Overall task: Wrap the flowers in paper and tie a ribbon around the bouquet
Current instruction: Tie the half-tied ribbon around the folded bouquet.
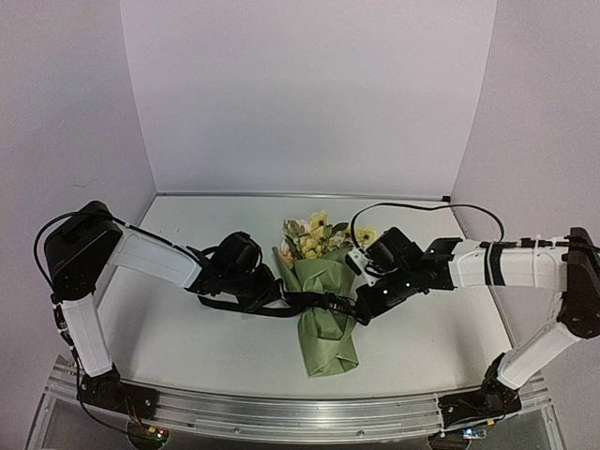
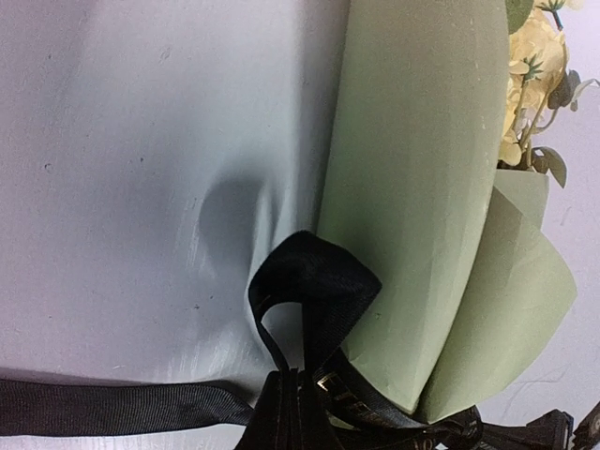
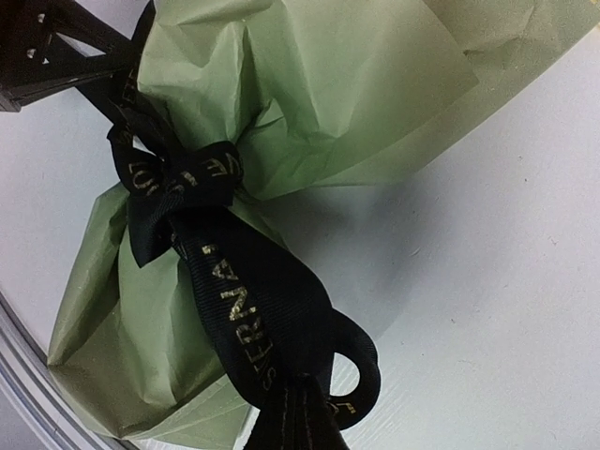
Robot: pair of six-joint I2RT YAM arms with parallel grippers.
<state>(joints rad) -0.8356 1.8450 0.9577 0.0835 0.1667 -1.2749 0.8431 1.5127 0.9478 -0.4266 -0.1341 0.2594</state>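
Here ribbon [image 3: 234, 309], knotted round bouquet [image 3: 309, 84], runs into both jaws.

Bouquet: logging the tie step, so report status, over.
Left fingers, right fingers both shut on ribbon. Ribbon cinched round bouquet, flowers inside. Nothing in the way.
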